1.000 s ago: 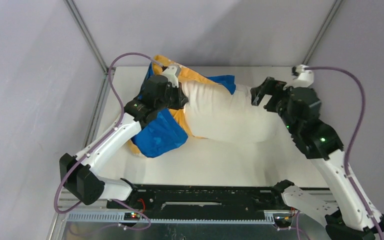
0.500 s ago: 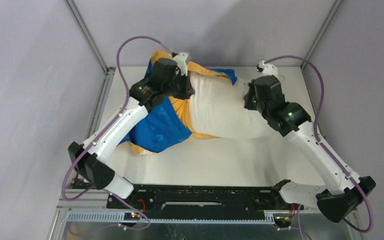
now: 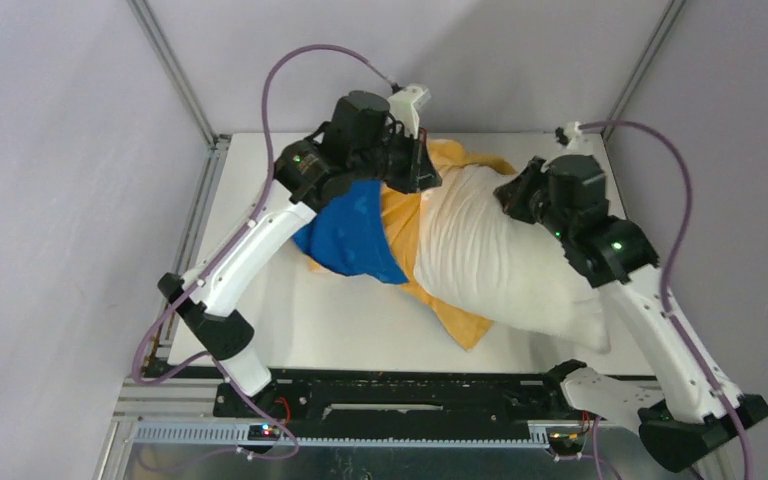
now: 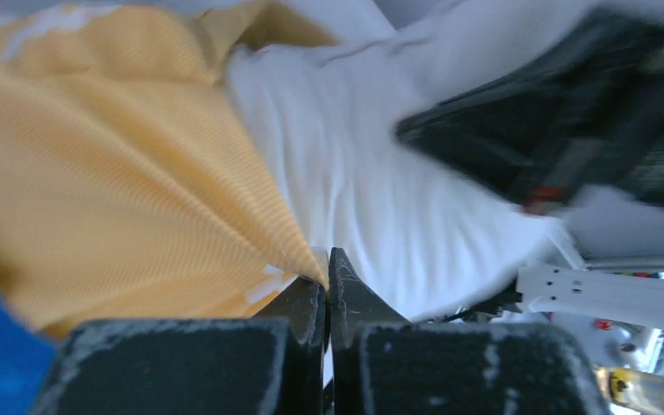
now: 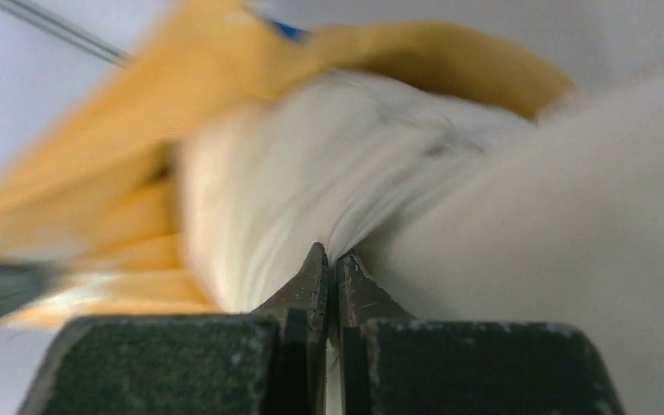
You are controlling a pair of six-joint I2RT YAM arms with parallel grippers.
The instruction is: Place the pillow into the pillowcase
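left claw [image 4: 328, 266] pinched tight on the orange pillowcase [image 3: 400, 215] edge, upper centre; right claw [image 5: 329, 259] clamped on the pillow [image 3: 505, 265], whose long axis slants from there to lower right over the tabletop [image 3: 350, 330], case mouth on its left

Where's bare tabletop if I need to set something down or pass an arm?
Widest free patch: the near-left table, bordered by the left arm, the pillowcase and the near edge. A narrow wedge lies far-left, outside that arm. Centre and right are crowded: the pillow fills them, with the left gripper and right gripper pinching cloth.
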